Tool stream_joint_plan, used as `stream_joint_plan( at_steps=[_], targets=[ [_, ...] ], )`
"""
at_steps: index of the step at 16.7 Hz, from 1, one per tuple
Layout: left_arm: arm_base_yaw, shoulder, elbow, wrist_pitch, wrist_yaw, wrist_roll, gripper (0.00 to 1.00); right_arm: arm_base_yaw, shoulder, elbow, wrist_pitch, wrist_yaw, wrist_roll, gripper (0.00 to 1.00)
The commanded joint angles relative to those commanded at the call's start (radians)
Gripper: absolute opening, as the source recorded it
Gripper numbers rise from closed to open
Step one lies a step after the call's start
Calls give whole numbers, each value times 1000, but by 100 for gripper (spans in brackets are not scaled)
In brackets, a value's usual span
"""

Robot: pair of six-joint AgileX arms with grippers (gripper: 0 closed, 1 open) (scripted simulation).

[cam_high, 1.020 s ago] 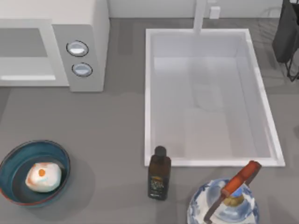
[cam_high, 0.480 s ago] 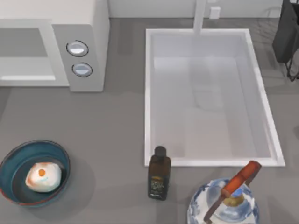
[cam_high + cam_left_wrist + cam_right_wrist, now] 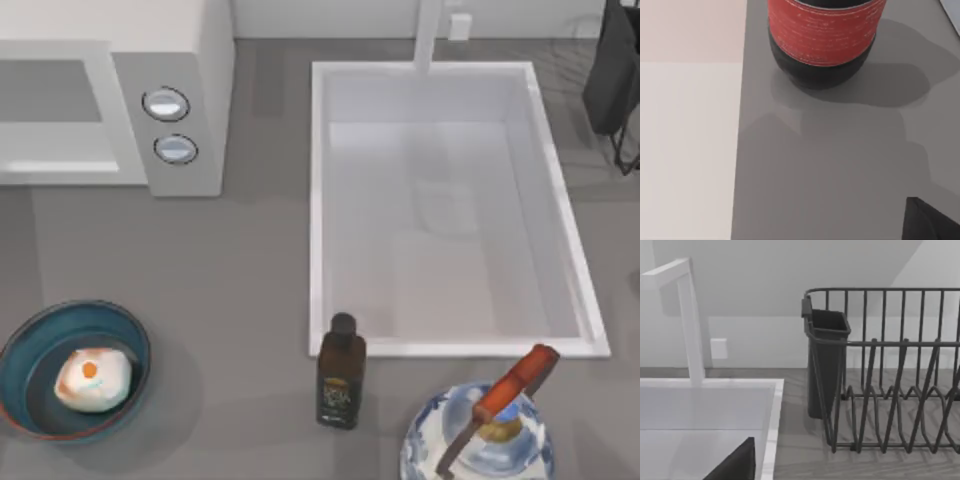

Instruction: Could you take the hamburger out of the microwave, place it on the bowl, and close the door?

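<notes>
The hamburger (image 3: 92, 379), a pale lump with an orange spot, lies inside the blue bowl (image 3: 25, 345) at the table's front left. The white microwave (image 3: 205, 60) stands at the back left, two round knobs on its grey panel. Its door (image 3: 55, 110) stands open. A dark corner of my left gripper (image 3: 930, 222) shows in the left wrist view, above grey table near a red-labelled dark can (image 3: 822, 35). A dark piece of my right gripper (image 3: 735, 465) shows over the sink's rim in the right wrist view.
A white sink basin (image 3: 318, 200) with a tap (image 3: 690, 320) fills the middle and right. A dark bottle (image 3: 340, 375) stands in front of it, beside a blue-and-white vessel (image 3: 480, 445) with a red handle. A black dish rack (image 3: 890, 390) sits at the back right.
A faint shadow band on the table's left edge below the microwave has widened. Nothing else has moved.
</notes>
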Motion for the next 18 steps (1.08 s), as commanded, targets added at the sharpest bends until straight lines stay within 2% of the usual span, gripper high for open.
stream_joint_plan(
  at_steps=[3,10,16,18],
  targets=[
    [-46,-84,-95,52,-22,-51,0,0,0,0,0,0,0,100],
    [-63,-107,-123,63,-34,-75,0,0,0,0,0,0,0,100],
    [-297,-351,-334,141,-163,-292,0,0,0,0,0,0,0,100],
    [-344,-398,-380,160,-195,-338,0,0,0,0,0,0,0,100]
  ],
)
